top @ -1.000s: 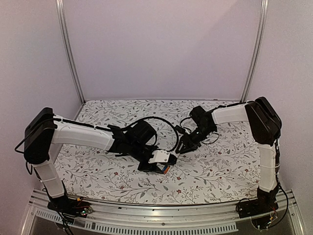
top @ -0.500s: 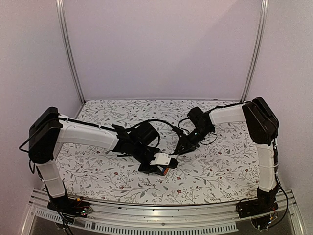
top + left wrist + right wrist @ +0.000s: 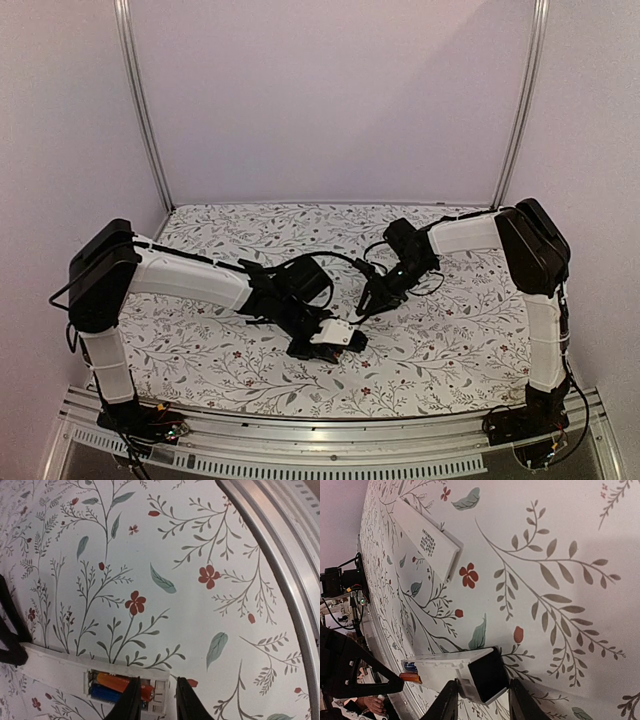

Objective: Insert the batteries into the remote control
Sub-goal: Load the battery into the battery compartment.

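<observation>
The white remote control [image 3: 55, 666] lies on the floral table with its battery recess facing up. The orange-red battery [image 3: 116, 682] and the blue battery [image 3: 102, 695] lie side by side in the recess; the orange one's tip sits slightly raised at the contact end. My left gripper [image 3: 156, 701] is narrowly open, its fingers straddling that end of the remote. My right gripper [image 3: 481, 700] is partly open around the remote's other end [image 3: 470, 672]. In the top view the left gripper [image 3: 336, 341] and right gripper [image 3: 362, 310] meet over the remote [image 3: 329, 332].
A second flat white piece with printed text [image 3: 427, 540] lies on the table beyond the right gripper. The table's metal front rail [image 3: 280, 555] runs close to the left gripper. Black cables loop over the table [image 3: 450, 330] between the arms.
The left gripper has shifted lower onto the remote. The orange tip that showed at it in the top view is now covered. The right arm has barely moved.
</observation>
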